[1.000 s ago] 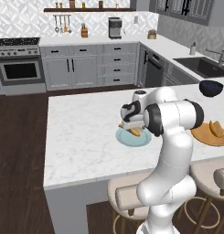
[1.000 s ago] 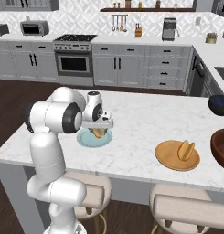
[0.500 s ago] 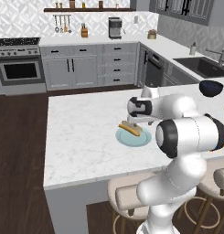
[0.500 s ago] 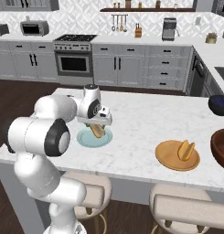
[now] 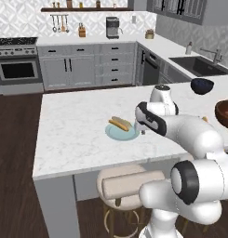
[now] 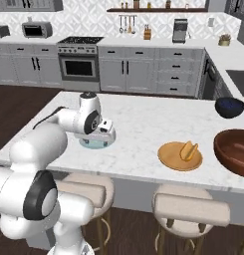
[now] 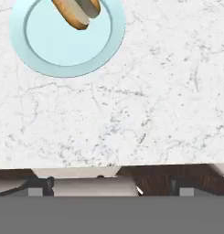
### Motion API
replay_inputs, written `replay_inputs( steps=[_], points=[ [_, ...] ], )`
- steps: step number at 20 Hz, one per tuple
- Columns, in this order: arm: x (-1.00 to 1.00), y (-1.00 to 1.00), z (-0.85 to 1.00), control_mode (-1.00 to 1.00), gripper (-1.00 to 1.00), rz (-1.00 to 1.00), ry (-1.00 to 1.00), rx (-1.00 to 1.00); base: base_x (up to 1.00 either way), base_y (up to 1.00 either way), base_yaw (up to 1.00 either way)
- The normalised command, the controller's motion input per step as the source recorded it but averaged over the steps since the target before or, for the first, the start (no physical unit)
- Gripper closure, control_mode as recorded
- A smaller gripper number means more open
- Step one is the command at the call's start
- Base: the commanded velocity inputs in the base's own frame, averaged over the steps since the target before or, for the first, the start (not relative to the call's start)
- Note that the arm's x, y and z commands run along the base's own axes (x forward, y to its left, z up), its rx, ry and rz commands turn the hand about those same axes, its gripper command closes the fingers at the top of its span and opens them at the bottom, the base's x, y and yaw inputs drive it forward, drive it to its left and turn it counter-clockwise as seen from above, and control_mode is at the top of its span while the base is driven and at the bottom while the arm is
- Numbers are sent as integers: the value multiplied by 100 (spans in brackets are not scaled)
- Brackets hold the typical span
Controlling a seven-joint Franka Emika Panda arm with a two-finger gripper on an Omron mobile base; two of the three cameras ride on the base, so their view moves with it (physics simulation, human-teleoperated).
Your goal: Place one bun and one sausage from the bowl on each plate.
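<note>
The pale blue-green plate (image 5: 116,134) (image 7: 63,50) lies on the island, and a golden bun (image 5: 120,123) (image 7: 70,13) rests on it. A darker brown piece lies against that bun; I cannot tell whether it is a sausage. My gripper (image 5: 143,131) (image 6: 104,139) hangs well above the counter on this plate's near side, open and holding nothing. It covers most of the plate (image 6: 91,145) in the right base view. Further right, the orange-tan plate (image 6: 173,158) carries another bun (image 6: 189,151). The wooden bowl (image 6: 235,151) (image 5: 224,113) stands at the island's right end, its contents hidden.
A smaller dark blue bowl (image 6: 229,107) (image 5: 202,85) stands behind the wooden one. Round stools (image 6: 190,209) (image 5: 127,183) sit under the island's near edge (image 7: 109,167). Bare marble spreads left of the pale plate and between the two plates.
The whole picture has shifted a little, so the base has moved. The arm's elbow has swung out toward the cameras. The hand has lifted and drawn back from the pale plate toward my base, still open.
</note>
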Motion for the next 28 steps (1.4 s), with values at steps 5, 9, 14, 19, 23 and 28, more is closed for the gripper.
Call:
replay_inputs(
  steps=[5,9,14,19,23,28],
  points=[
    [0,0,0,100,-100,0,0,0,-43,-100,-5],
    [0,0,0,100,-100,0,0,0,0,-100,-9],
    [0,0,0,100,-100,0,0,0,4,-100,-7],
    [0,0,0,100,-100,0,0,0,59,-100,-1],
    [0,0,0,100,-100,0,0,0,100,-70,0],
    [60,8,-9,-100,-100,4,1,-1,40,-5,0]
  ],
)
